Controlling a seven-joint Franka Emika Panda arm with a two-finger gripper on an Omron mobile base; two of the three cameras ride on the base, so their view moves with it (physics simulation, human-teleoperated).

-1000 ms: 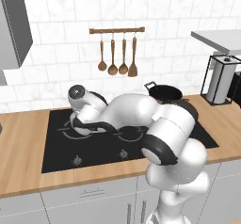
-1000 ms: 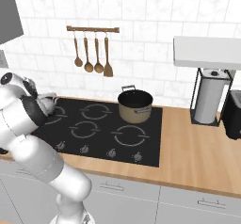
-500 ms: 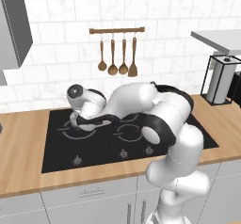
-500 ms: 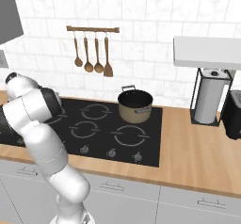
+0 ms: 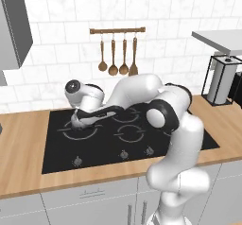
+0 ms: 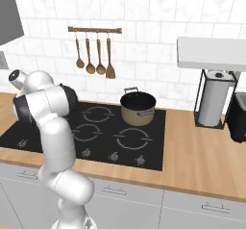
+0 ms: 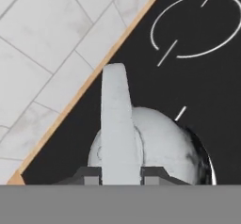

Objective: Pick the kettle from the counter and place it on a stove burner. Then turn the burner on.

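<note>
- The gripper (image 7: 121, 178) is closed around the thin handle of the kettle (image 7: 155, 143)
- The kettle is over the black cooktop (image 5: 132, 139), at its back-left part, near the counter (image 5: 23, 148)

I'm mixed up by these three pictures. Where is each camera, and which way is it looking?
Left base view: behind the arm to its left, looking forward and down at the cooktop; the white arm rises from the lower right.
Right base view: behind to its right, same cooktop with the tan pot; the arm rises at lower left.
Hand view: on the hand, looking along the gripper at the kettle and its handle.
Both base views share the hanging wooden utensils.
</note>
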